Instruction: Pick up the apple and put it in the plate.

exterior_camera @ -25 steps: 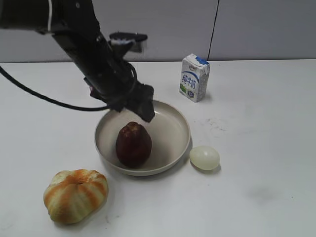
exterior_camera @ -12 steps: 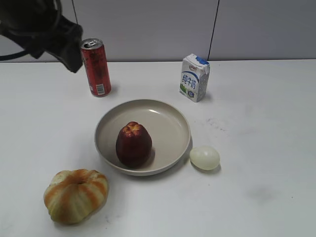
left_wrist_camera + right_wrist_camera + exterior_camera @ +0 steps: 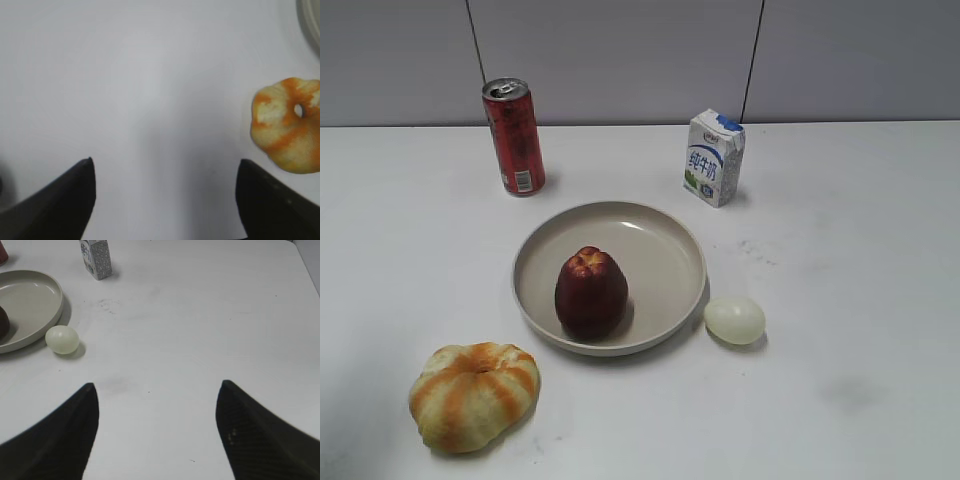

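The dark maroon-red apple (image 3: 590,292) stands upright inside the beige plate (image 3: 665,235), toward its front left. A sliver of the apple (image 3: 3,320) and the plate (image 3: 42,292) show at the left edge of the right wrist view. No arm shows in the exterior view. My left gripper (image 3: 165,167) is open and empty above bare table, left of the pumpkin-shaped bun (image 3: 289,126). My right gripper (image 3: 157,390) is open and empty over bare table, well right of the plate.
An orange-striped bun (image 3: 473,394) lies front left of the plate. A pale egg (image 3: 734,319) lies just right of the plate, also in the right wrist view (image 3: 62,339). A red can (image 3: 515,136) and a milk carton (image 3: 713,156) stand at the back.
The left arm has pulled away from above the plate, up and to the left, and is now out of the exterior view. The apple stays in the plate.
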Motion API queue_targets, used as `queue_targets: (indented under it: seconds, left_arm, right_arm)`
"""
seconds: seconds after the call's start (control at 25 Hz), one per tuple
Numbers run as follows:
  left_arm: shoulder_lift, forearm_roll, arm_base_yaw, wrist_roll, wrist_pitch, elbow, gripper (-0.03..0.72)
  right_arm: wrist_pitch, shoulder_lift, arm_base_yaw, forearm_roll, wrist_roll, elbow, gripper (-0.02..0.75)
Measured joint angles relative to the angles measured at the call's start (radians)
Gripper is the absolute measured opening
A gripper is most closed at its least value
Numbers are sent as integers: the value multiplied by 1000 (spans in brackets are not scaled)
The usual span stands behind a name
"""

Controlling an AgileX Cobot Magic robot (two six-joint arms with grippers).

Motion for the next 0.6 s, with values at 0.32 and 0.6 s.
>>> queue_targets:
  seconds: [0.32,0.6]
  left_arm:
    - [-465,-8,50,-1,-23,230,654]
    - [-800,-16,50,21,-18,353,653]
  right_arm:
    - [0,0,0,0,0,0,585]
    - [0,0,0,0,0,0,585]
